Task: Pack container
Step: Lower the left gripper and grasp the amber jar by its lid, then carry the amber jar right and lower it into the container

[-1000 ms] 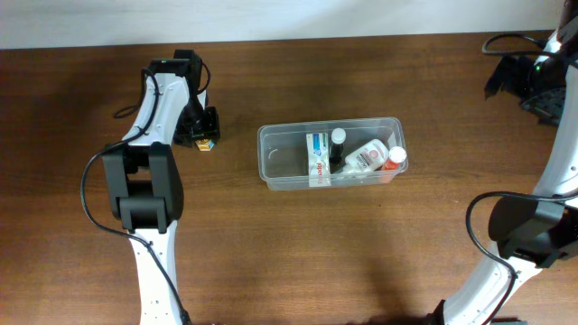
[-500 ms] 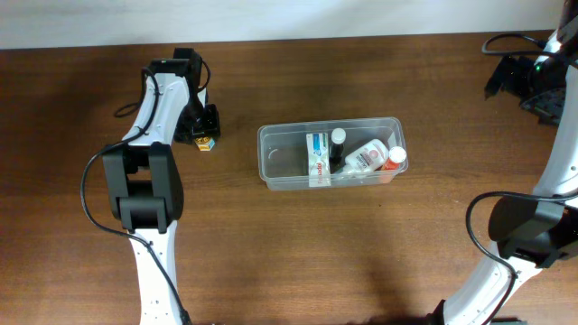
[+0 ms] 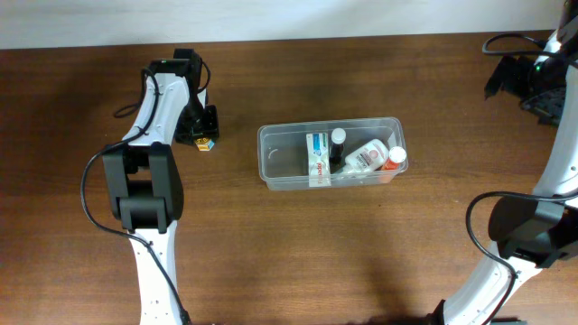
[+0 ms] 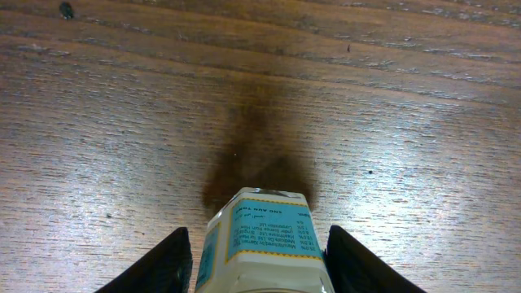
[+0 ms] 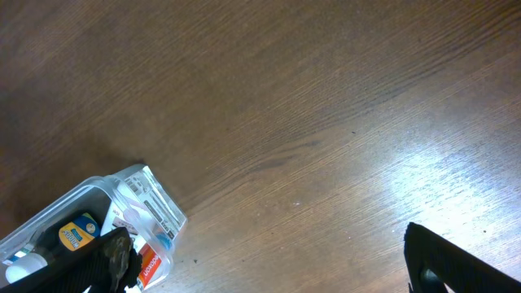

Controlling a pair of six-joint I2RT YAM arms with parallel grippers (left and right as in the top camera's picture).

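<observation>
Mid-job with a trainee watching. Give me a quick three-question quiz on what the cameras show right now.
1. True or false: the container is empty.
2. The small box is: A) inside the container; B) outside the container, between the fingers of the left gripper; C) lying loose at the table's near edge.
3. Which gripper holds nothing?
Key: 1 false, it holds bottles and a carton; 2 B; 3 the right gripper.

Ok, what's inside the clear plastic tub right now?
The container holds a white-and-teal box, a white-capped black bottle, a white bottle and a small orange item. Its left end is bare. Anything beneath the bottles is hidden.
</observation>
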